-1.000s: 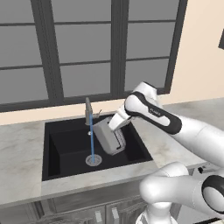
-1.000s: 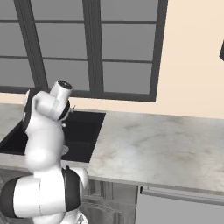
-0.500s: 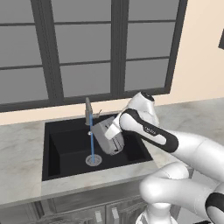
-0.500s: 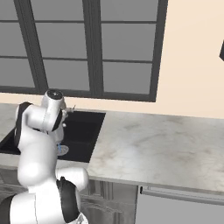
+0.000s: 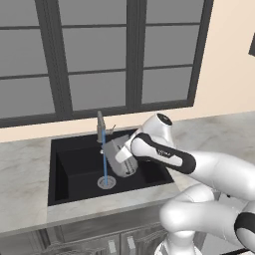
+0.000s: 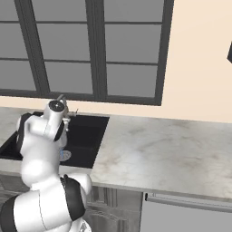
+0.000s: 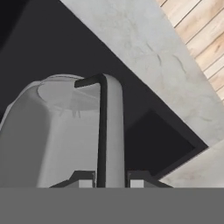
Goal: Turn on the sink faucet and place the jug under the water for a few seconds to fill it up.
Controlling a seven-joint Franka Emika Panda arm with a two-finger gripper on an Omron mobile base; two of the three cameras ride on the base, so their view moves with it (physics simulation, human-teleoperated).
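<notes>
Reaching leftward across the centre of the left base view, the white arm is bending low over the matte black rectangular sink (image 5: 74, 164), its two-finger gripper (image 7: 105, 178) pinching the loop handle of the tapered grey metal jug (image 5: 119, 158), which is hanging tilted just beside the thin blue water stream (image 5: 105, 164) falling from the slim grey-bronze faucet (image 5: 100, 125).

A dark-framed window (image 5: 104, 55) fills the peach wall (image 6: 199, 63) above a pale marble counter (image 6: 167, 154).
</notes>
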